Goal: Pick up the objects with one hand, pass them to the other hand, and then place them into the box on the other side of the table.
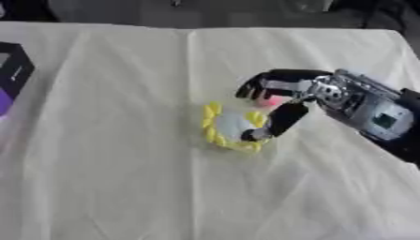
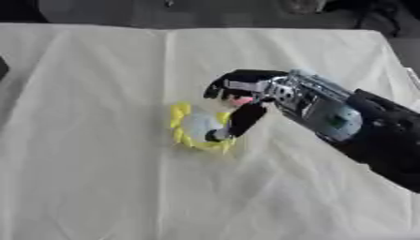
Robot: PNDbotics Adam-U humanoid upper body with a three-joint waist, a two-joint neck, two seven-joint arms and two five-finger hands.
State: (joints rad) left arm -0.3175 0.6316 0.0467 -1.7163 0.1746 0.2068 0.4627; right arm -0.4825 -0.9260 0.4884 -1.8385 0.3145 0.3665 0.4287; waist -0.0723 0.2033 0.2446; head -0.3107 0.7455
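Note:
A yellow scalloped ring with a pale grey-white middle (image 1: 226,126) lies flat on the cream cloth near the table's centre. A small pink patch (image 1: 268,101) shows at its upper right, under my hand; I cannot tell what it is. My right hand (image 1: 283,86) reaches in from the right and hovers over the ring's right side. Its fingers (image 1: 250,89) bend down just beyond the ring's far edge, and the thumb (image 1: 283,119) points down onto the near right rim. The hand spans the ring without closing on it. My left hand is out of view.
A black box with a purple lower part stands at the left edge of the table. The cream cloth (image 1: 123,178) covers the whole table, creased in places. Dark shapes lie beyond the far edge.

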